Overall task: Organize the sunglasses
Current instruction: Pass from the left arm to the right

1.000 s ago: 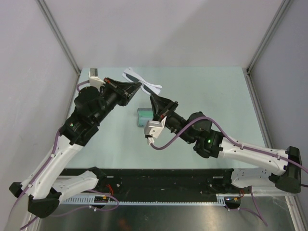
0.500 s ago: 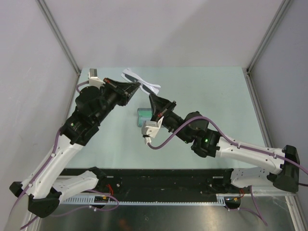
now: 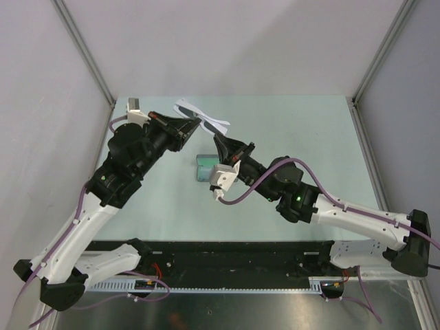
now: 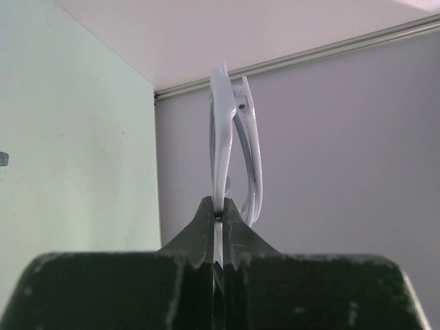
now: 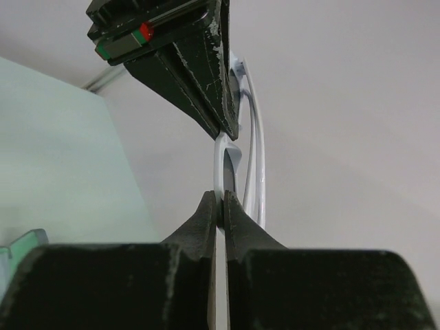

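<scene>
**Both grippers on the sunglasses, held in the air**

The sunglasses [image 3: 197,112] hang above the far left part of the surface [image 3: 309,137], resting on nothing. The left gripper [image 4: 216,214] is pinched tight on the thin white frame, and the right gripper [image 5: 221,206] is clamped on the same frame just beside it, the two tips nearly meeting. The step in hand looks like a two-handed hold, most likely to fold the slim arms or to pass the pair across. The next move calls for one gripper to stay firm while the other works gently, since the frame is thin and could twist or slip.

The surface is pale green and smooth. A small blue-green block [image 3: 203,166] lies near its middle, partly hidden under the right arm. Plain grey walls with metal corner rails close in three sides.
</scene>
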Controlling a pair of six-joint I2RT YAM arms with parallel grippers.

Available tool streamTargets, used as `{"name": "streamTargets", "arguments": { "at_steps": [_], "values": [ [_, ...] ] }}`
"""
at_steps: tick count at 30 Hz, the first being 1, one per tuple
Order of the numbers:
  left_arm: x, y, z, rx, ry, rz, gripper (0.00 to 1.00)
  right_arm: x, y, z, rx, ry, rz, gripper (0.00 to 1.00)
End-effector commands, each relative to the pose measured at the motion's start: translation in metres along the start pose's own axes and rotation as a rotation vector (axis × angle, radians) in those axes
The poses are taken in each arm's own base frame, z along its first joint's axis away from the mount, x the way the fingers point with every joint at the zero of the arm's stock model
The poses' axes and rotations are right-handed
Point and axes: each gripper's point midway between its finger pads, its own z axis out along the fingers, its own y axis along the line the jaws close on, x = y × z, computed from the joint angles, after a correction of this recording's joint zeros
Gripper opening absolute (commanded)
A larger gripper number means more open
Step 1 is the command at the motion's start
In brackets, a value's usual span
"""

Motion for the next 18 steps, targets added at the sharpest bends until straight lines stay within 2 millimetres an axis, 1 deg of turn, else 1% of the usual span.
{"name": "streamTargets", "arguments": {
  "at_steps": [1,4,7,10,11,12,13,18],
  "values": [
    [0.002,-0.023,-0.01,0.071,0.025,-0.011,0.0,-0.017,-0.04,-0.007,0.096,-0.057,0.146,0.0],
    [0.002,-0.023,-0.01,0.073,0.025,-0.014,0.01,-0.016,-0.039,-0.007,0.09,-0.058,0.164,0.0],
    [0.002,-0.022,-0.011,0.073,0.025,-0.011,0.07,-0.016,-0.037,-0.006,0.084,-0.056,0.149,0.0],
    [0.002,-0.023,-0.013,0.076,0.025,-0.01,0.08,-0.016,-0.033,-0.004,0.072,-0.05,0.11,0.0],
    [0.002,-0.023,-0.013,0.077,0.024,-0.012,0.06,-0.015,-0.032,-0.004,0.071,-0.041,0.098,0.0],
    [0.003,-0.023,-0.012,0.075,0.027,-0.01,0.0,-0.014,-0.031,-0.003,0.069,-0.034,0.067,0.0],
    [0.002,-0.024,-0.012,0.077,0.027,-0.01,0.0,-0.012,-0.028,-0.002,0.067,-0.025,0.054,0.0],
    [0.004,-0.025,-0.01,0.079,0.038,-0.009,0.0,-0.011,-0.029,0.001,0.091,0.007,-0.014,0.0]
  ]
}}
